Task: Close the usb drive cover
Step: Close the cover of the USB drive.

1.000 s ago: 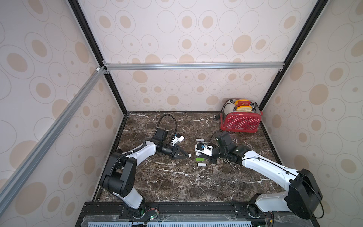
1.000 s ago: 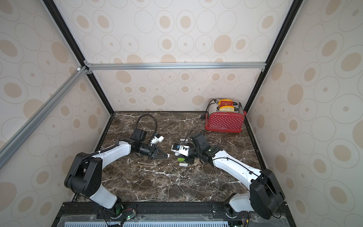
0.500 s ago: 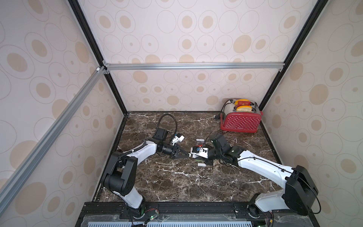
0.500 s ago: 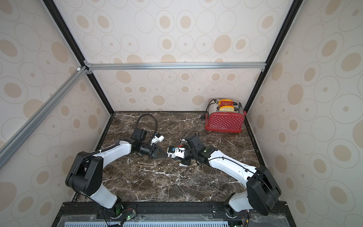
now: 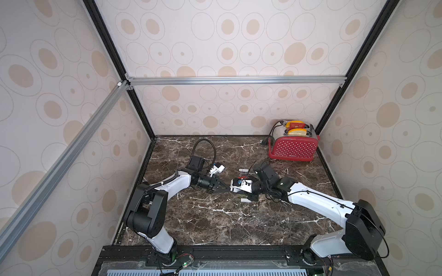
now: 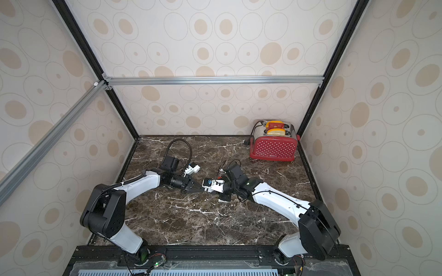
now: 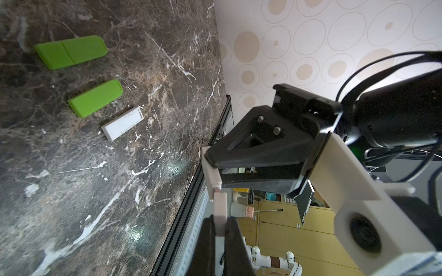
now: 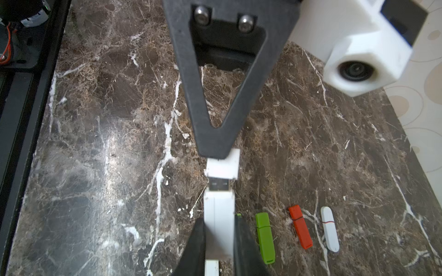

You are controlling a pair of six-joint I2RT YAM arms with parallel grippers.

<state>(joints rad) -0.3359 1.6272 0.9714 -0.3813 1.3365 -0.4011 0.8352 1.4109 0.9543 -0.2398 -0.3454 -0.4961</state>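
While the left fingers (image 8: 214, 145) pinch the white cap (image 8: 222, 167), the right fingers (image 8: 195, 246) clamp the usb drive (image 8: 218, 210).

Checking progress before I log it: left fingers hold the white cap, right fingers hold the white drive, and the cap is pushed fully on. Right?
Not fully on. The right wrist view shows the bare metal plug between the cap and the white drive. The left fingers do hold the cap, the right fingers the drive.

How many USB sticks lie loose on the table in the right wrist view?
3, in a row: green stick nearest the right gripper, red stick next, white stick farthest. Others may be hidden.
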